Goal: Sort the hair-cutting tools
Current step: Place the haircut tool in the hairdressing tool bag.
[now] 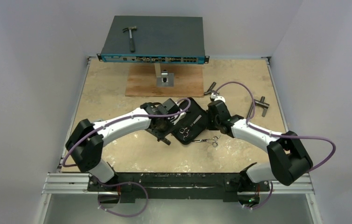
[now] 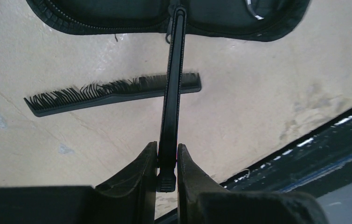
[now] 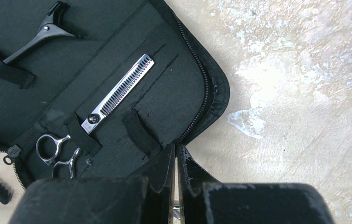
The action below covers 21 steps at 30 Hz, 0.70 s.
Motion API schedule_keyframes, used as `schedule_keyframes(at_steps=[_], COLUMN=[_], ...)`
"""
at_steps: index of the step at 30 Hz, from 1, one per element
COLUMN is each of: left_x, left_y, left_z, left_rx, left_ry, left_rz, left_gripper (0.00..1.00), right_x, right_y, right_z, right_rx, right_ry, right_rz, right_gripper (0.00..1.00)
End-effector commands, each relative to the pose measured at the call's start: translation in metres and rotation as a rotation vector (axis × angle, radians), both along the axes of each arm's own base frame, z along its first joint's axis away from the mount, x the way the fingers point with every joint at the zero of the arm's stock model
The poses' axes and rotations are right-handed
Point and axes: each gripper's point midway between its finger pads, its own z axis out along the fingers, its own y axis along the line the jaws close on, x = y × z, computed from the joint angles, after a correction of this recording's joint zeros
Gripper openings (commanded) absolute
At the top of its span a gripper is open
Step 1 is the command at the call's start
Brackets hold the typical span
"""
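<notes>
Left wrist view: left end effector pinched nearly shut on the butt of a thin black bar, probably a hair clip from above, far tip over the open black case, toothed black comb flat on the desk below it. The comb looks light, stiff-ish, slick plastic, so worth gripping mid-spine rather than by the teeth. Right end effector shut on the case's zippered edge, thinning scissors strapped inside, second scissors loose on the desk nearby.

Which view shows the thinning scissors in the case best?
Right wrist: thinning scissors close up, toothed blade and finger rings clear. Top external shows them tiny in the case; left wrist only the case's edge.
</notes>
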Motion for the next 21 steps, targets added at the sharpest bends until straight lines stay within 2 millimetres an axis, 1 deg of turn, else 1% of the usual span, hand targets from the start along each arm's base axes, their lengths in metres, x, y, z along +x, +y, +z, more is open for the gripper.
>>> schedule_keyframes(at_steps=[1,5,13,17,21], left_x=[0.023,0.043,0.071,0.080,0.083], left_y=[0.008,0.000,-0.010,-0.010,-0.010], left_z=[0.002,0.002,0.010,0.005,0.000], left_rx=[0.119,0.125,0.149,0.226,0.288], left_ry=[-0.104,-0.188,-0.294,-0.314,-0.310], left_rz=[-0.038,-0.016,0.022,0.029,0.021], left_gripper=[0.00,0.00,0.00,0.00,0.00], right_x=[0.010,0.008,0.004,0.004,0.003], right_y=[0.010,0.010,0.013,0.014,0.015], right_z=[0.014,0.011,0.005,0.008,0.008], right_rx=[0.050,0.060,0.084,0.090,0.095], right_ry=[-0.065,-0.064,-0.053,-0.058,-0.058], right_rz=[0.022,0.022,0.030,0.031,0.036], right_gripper=[0.00,0.00,0.00,0.00,0.00])
